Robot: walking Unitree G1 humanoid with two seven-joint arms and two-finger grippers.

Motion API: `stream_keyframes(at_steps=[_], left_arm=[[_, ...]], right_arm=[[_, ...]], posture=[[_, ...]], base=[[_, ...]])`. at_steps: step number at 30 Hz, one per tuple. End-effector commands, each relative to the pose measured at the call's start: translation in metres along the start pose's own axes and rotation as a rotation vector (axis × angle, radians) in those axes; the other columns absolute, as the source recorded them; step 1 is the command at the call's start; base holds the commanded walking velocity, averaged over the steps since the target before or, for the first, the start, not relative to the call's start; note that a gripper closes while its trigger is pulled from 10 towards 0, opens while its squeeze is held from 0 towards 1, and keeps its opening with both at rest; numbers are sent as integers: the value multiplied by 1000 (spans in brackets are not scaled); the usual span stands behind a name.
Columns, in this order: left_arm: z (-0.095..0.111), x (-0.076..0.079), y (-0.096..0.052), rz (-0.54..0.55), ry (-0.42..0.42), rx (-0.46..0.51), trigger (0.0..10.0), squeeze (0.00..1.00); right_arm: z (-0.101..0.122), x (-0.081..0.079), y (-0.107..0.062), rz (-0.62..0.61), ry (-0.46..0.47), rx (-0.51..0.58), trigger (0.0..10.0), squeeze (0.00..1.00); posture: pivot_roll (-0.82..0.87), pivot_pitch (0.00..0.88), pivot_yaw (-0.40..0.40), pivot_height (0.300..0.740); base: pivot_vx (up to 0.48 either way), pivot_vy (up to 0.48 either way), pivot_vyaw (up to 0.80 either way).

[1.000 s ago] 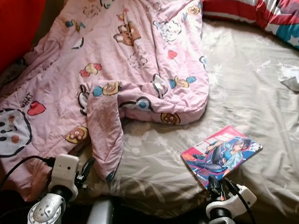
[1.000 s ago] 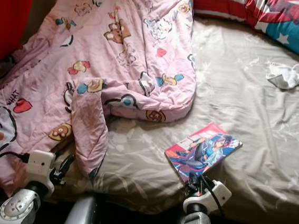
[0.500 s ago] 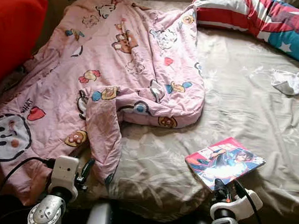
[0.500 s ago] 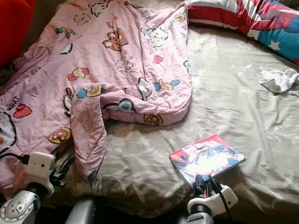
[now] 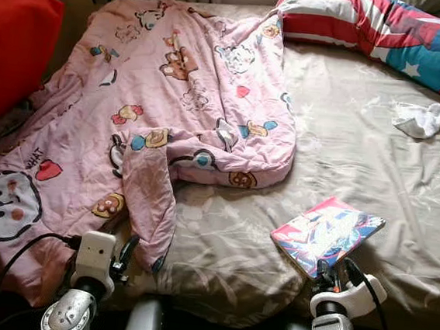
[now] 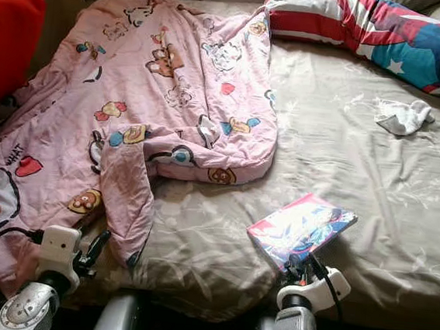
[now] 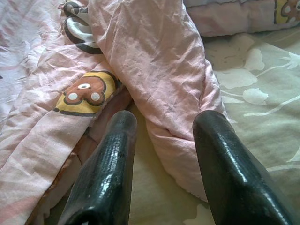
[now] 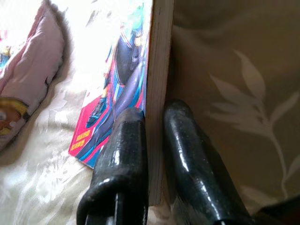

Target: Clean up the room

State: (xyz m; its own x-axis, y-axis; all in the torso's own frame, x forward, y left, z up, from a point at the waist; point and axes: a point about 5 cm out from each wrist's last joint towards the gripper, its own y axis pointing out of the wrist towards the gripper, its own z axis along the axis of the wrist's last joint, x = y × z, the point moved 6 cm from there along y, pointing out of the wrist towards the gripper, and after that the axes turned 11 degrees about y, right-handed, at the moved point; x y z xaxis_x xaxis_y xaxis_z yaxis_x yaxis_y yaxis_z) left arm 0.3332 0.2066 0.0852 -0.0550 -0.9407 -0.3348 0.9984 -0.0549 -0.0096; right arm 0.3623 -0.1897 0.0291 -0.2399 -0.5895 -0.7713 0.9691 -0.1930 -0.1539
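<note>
Beige bed (image 5: 377, 157), glossy colourful book (image 5: 326, 234) pincer-held

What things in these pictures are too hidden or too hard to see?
- Book cover: sun glare washes out its picture in the eye views; in the right wrist view the right hand clamps its edge, covering part.
- Whatever lies under the pink blanket: hidden by its folds.
- Striped pillow: cut off by the picture's edge.
- White cloth: too crumpled to identify.
</note>
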Motion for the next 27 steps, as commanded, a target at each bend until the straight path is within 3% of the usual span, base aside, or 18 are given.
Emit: stream_keyframes(at_steps=[1, 2, 5, 11, 12, 13, 23, 27], left_arm=[[-9, 0, -3, -1, 20, -28, 10000, 0], [-8, 1, -2, 4, 17, -26, 10000, 0], [-8, 2, 0, 11, 12, -23, 10000, 0], [-7, 5, 2, 22, -8, -16, 10000, 0], [-7, 6, 2, 25, -14, -16, 10000, 0], [-8, 7, 2, 28, -20, -17, 10000, 0], [-9, 11, 3, 45, -47, -13, 10000, 0], [-9, 13, 3, 50, -56, -11, 10000, 0]], right_arm=[[1, -4, -1, 23, -67, 12, 0, 0], [3, -16, -1, 78, -144, 24, 0, 0], [8, -38, -3, 168, -247, 57, 0, 0], [9, -55, -9, 254, -358, 79, 0, 0], [8, -59, -12, 278, -388, 81, 2353, 0], [7, -62, -16, 299, -423, 81, 10000, 0], [13, -67, -24, 313, -502, 109, 10000, 0], [15, -71, -22, 310, -521, 116, 10000, 0]], posture=[[52, 212, 44, 579], [47, 209, 41, 579], [37, 202, 31, 579], [27, 201, 17, 579], [23, 199, 12, 579], [19, 198, 9, 579], [5, 196, -7, 579], [6, 193, -15, 604]], base=[[0, 0, 0], [0, 0, 0], [0, 0, 0], [0, 0, 0], [0, 0, 0], [0, 0, 0], [0, 0, 0], [0, 0, 0]])
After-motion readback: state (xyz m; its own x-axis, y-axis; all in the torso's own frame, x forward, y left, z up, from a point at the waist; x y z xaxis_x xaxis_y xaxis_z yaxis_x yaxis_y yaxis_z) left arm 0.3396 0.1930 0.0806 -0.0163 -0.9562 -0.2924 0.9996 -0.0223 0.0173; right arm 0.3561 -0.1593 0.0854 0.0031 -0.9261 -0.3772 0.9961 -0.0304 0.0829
